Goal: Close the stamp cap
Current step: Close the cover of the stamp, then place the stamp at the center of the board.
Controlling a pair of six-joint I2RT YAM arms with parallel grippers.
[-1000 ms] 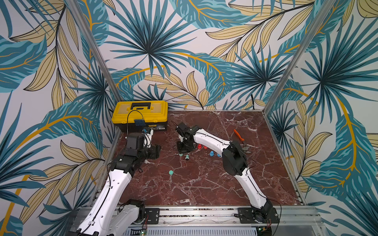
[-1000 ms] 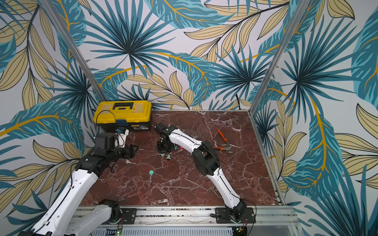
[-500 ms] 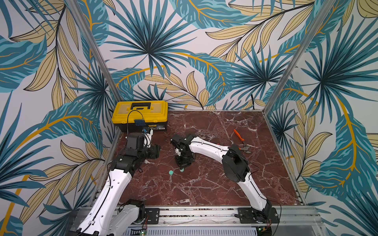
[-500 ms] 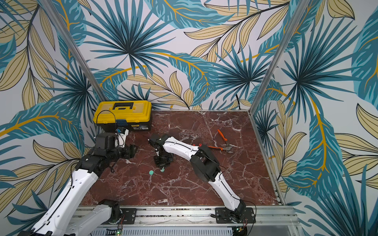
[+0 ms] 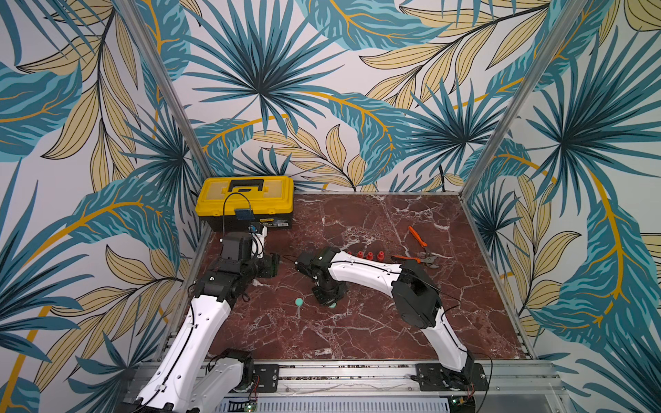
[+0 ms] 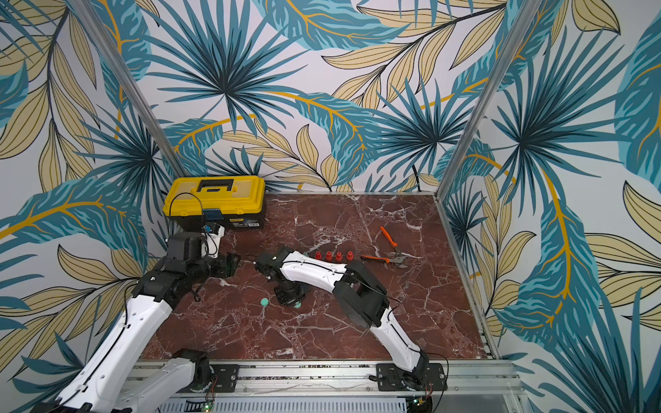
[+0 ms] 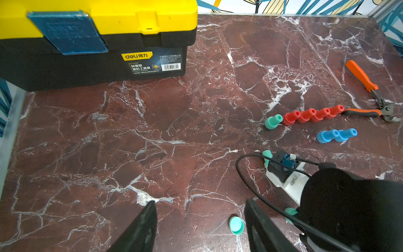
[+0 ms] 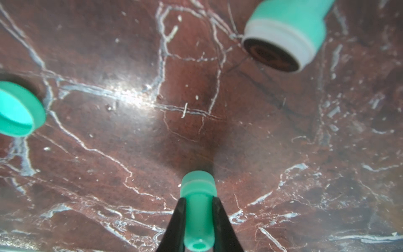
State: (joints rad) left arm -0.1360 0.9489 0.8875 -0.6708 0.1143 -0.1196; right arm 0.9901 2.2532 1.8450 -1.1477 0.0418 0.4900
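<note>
My right gripper [image 8: 198,199] is shut on the narrow handle of a green stamp [image 8: 198,185], whose wide end points down at the marble table [image 5: 357,332]. In both top views the gripper [image 5: 331,300] stands low near the table's middle. The loose green cap [image 8: 17,109] lies open side up, a short way left of the stamp [image 5: 299,302] [image 6: 264,302]. My left gripper [image 7: 199,218] hovers open over the table, and in its wrist view the cap [image 7: 236,225] appears just inside one of its fingers [image 7: 259,229]. In a top view the left gripper [image 5: 275,264] is back-left of the cap.
Another green stamp [image 8: 283,32] lies uncapped close by. A row of red stamps [image 5: 370,254] and two blue ones [image 7: 335,135] sit behind the right arm. Orange pliers [image 5: 422,250] lie at the right. A yellow toolbox [image 5: 246,200] stands in the back-left corner.
My right arm has carried the green stamp from the row of stamps toward the table's front edge and slightly right, beside the cap. The left arm has not moved.
</note>
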